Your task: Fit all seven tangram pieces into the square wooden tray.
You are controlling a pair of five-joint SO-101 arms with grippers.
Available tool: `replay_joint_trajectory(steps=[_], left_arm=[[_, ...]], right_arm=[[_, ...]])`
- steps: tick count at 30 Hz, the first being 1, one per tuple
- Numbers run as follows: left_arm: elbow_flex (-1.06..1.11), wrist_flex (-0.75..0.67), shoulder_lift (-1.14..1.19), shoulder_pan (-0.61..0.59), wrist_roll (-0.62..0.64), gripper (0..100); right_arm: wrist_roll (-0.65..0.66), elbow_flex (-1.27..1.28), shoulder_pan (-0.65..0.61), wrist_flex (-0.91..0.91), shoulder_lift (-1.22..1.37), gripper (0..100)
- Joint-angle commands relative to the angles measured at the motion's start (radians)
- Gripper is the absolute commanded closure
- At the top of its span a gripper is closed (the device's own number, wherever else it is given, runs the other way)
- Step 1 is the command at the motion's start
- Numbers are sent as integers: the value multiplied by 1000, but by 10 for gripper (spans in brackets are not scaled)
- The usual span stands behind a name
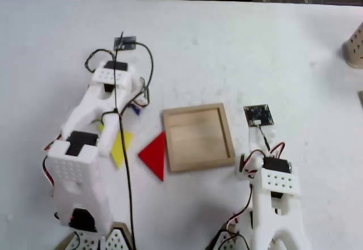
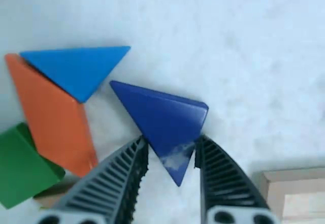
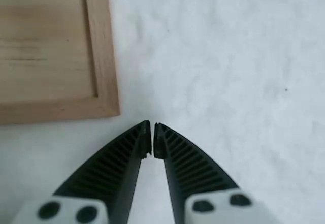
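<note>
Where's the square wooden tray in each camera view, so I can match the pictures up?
High view: the wooden tray sits mid-table between the two arms, beside the red triangle.
Left wrist view: a tray corner shows next to the left gripper, whose fingers pinch the dark blue triangle.
Right wrist view: a tray corner lies just ahead of the right gripper.
Shared landmark: the white table.

**White table: what lies on it**

Your table (image 1: 238,51) is white. The wooden tray (image 1: 228,132) sits near the middle, with a red triangle (image 1: 154,155) just beside its edge and a yellow piece (image 1: 120,146) beyond that. Left wrist view gives you a dark blue triangle (image 2: 162,120), then a light blue triangle (image 2: 76,67) against an orange parallelogram (image 2: 51,115), with a green piece (image 2: 20,168) adjoining. A beige object (image 1: 354,49) sits at the table's edge.
</note>
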Motion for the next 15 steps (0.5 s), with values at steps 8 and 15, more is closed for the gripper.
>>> replay_joint_trajectory(steps=[8, 15], left_arm=[[-32, 72, -5, -105, 175, 868], [-58, 110, -16, -180, 336, 862]], right_arm=[[117, -5, -10, -8, -27, 981], [123, -5, -10, -8, -27, 981]])
